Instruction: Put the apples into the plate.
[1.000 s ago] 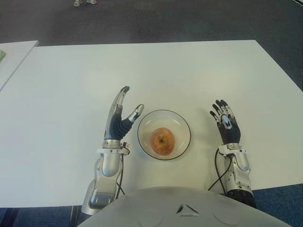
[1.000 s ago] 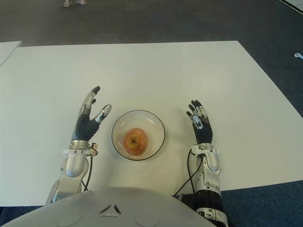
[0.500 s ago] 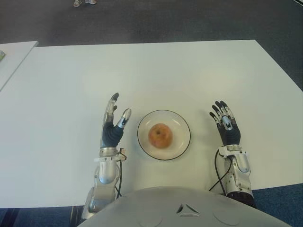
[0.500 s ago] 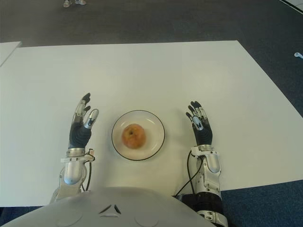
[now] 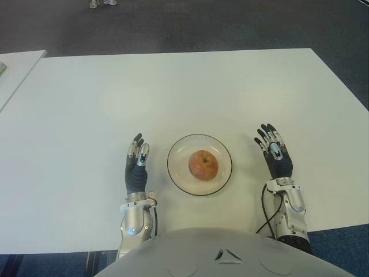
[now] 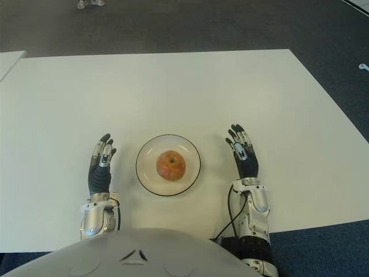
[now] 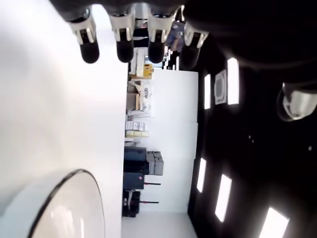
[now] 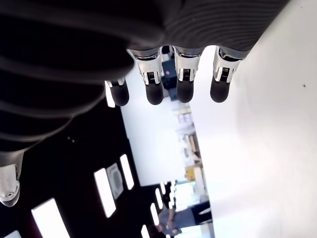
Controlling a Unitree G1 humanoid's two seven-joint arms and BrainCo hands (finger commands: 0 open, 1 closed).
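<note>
Red-and-yellow, the one apple [image 5: 203, 164] in view sits inside the plate [image 5: 180, 178], slightly toward 2 o'clock of the dish's centre, with its stem dimple turned up. No finger touches it. The plate is a shallow white dish with a thin dark rim, and it stands on the white worktop [image 5: 173, 92] near the edge closest to the robot.

At 9 o'clock of the plate, just beside it but apart from its rim, is the left hand [image 5: 136, 168]. Its fingers are straight and held close together, pointing toward 12 o'clock, and they hold nothing; its own wrist view shows four extended fingertips [image 7: 89, 50] over bare worktop with the plate's rim off to one side. At 3 o'clock of the plate, a little farther off, is the right hand [image 5: 275, 156], with its fingers likewise extended, slightly fanned and empty, as its wrist view confirms.

As for progress, the placing looks done: the fruit is in the dish and both hands are clear of it. The task speaks of apples in the plural, yet no second apple shows anywhere on the worktop, so nothing visible is left to move. What remains, if anything, would be fruit outside these views.
</note>
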